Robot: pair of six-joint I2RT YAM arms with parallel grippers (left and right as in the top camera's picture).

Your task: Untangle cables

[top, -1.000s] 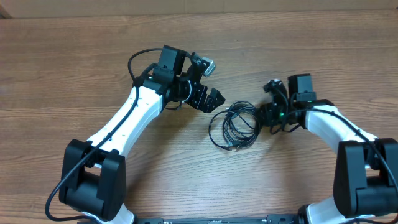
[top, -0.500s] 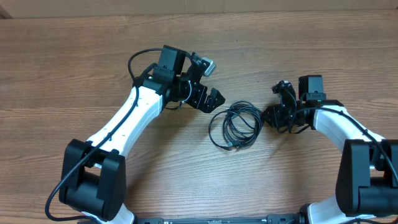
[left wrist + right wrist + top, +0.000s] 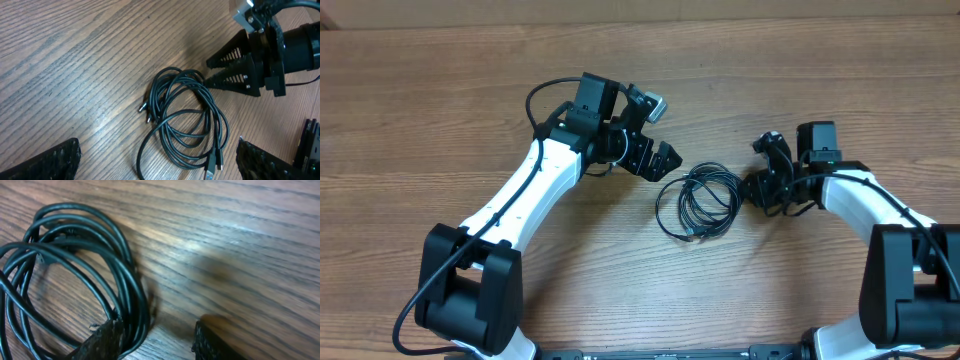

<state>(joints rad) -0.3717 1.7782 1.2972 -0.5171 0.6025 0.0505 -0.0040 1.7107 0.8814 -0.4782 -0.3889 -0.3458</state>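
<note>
The cables point(image 3: 698, 203) lie as a coiled bundle of thin black cords on the wooden table, mid-table between the arms. In the left wrist view the cables point(image 3: 185, 125) show plug ends at the left and bottom of the coil. My left gripper point(image 3: 658, 160) is open, hovering just up-left of the coil; its fingertips point(image 3: 157, 162) frame the coil from above. My right gripper point(image 3: 748, 188) is open at the coil's right edge. In the right wrist view the cables point(image 3: 90, 275) pass beside its left finger point(image 3: 152, 342), with the strands between the fingers.
The wooden table point(image 3: 420, 90) stretches all around. The thick black wire of the left arm point(image 3: 542, 100) loops at its wrist. The right arm's gripper body also shows in the left wrist view point(image 3: 265, 55).
My right gripper drew back a little to the right from the coil and then edged left again to its right rim. The left arm and the cables have not moved.
</note>
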